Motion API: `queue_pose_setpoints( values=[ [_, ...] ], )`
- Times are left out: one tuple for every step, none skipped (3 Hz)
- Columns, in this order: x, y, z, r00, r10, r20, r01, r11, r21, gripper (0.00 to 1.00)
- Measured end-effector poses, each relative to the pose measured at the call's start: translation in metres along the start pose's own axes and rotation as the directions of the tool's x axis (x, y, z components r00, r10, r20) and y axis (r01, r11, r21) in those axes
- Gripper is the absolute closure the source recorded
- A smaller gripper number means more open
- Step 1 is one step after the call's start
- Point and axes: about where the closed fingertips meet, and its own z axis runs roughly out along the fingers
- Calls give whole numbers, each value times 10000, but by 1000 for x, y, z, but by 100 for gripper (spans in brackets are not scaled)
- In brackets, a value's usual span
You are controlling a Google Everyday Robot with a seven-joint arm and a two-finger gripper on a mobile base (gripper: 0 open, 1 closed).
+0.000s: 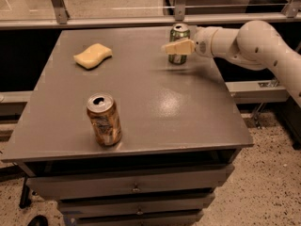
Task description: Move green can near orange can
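Note:
The green can (180, 30) stands upright at the far right of the grey table (155, 107). My gripper (175, 46) reaches in from the right at the can's mid-height, and its cream tip lies across the front of the can's body. The orange can (104, 120) stands upright near the table's front left edge, well apart from the green can and the gripper.
A yellow sponge (93, 55) lies at the far left of the table. My white arm (249, 44) stretches in from the right, past the table's right edge. Drawers (136, 187) sit under the tabletop. A rail and glass panel run behind the table.

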Motion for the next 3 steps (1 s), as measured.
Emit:
queue_pose_setpoints(
  values=[
    [3, 7, 4, 10000, 12, -37, -12, 9998, -194, 15],
    [-5, 11, -2, 9998, -168, 90, 170, 9996, -211, 38],
    [-21, 13, -18, 9993, -294, 250, 294, 9996, 11, 62]
  ],
)
